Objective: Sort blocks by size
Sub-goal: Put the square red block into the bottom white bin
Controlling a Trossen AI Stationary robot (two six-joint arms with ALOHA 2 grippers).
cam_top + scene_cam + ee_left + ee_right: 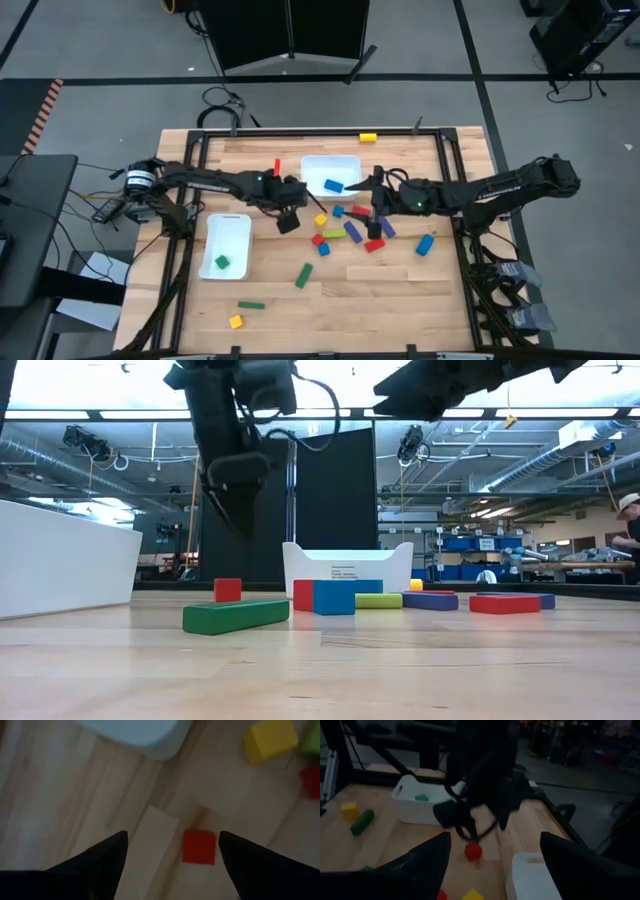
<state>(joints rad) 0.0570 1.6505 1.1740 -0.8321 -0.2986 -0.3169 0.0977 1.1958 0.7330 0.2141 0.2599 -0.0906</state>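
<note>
Coloured blocks lie scattered on the wooden table, most of them in a cluster point(350, 230) near the middle. My left gripper point(172, 850) is open and points down above a red cube point(199, 847), which rests flat on the table between its two fingers and apart from them. The same cube shows in the low view point(228, 590) below the gripper point(238, 520), and in the right wrist view point(473, 851). My right gripper point(492, 862) is open and empty, raised over the table near the far tray and facing the left arm. A yellow cube point(270, 740) lies a little beyond.
A white tray point(345, 162) at the far middle holds a blue block point(333, 185). A second white tray point(228, 225) at the left holds a green cube point(222, 262). Green blocks point(303, 276) point(251, 305) and a yellow cube point(236, 321) lie nearer the front edge.
</note>
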